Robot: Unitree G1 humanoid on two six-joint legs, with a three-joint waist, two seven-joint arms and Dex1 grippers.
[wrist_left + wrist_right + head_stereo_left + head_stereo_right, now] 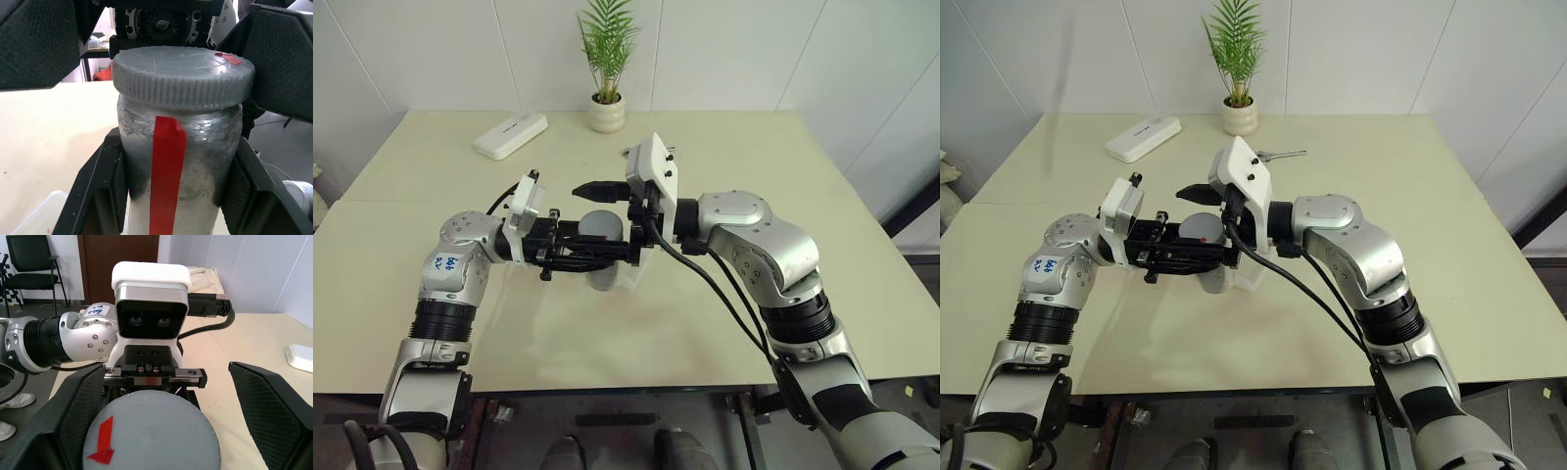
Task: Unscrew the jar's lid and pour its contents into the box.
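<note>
Both arms raised over the middle of the pale table (724, 323), claws meeting from opposite sides.

Left claw (171, 196): shut on the jar (181, 147), black fingers (98, 196) pressed against the silvery-grey body on either side, below the cap. Jar held upright above the table, red stripe (166, 171) running down its side toward the wrist camera.

Lid (183, 73): on the jar, ribbed grey rim seated over the neck, red mark (102, 443) on its flat top.

Right claw (151, 421): standing wide, one dark textured finger (269, 406) on each side of the lid, gaps visible between pads and rim in the right wrist view; gripping nothing. Reaching in level from the robot's right, at lid height, opposite the left claw.

Contents: hidden behind the frosted jar wall, cannot tell.

Box (628, 274): clear plastic, on the table right under the held jar, mostly covered by the claws in the head views; a corner of it showing low in the left wrist view (39, 215).

Farther back on the table: a white oblong device (511, 134) toward the robot's left, a small palm in a white plant pot (606, 111) at the far edge, and a small metal item (1280, 154) lying just right of the pot.
</note>
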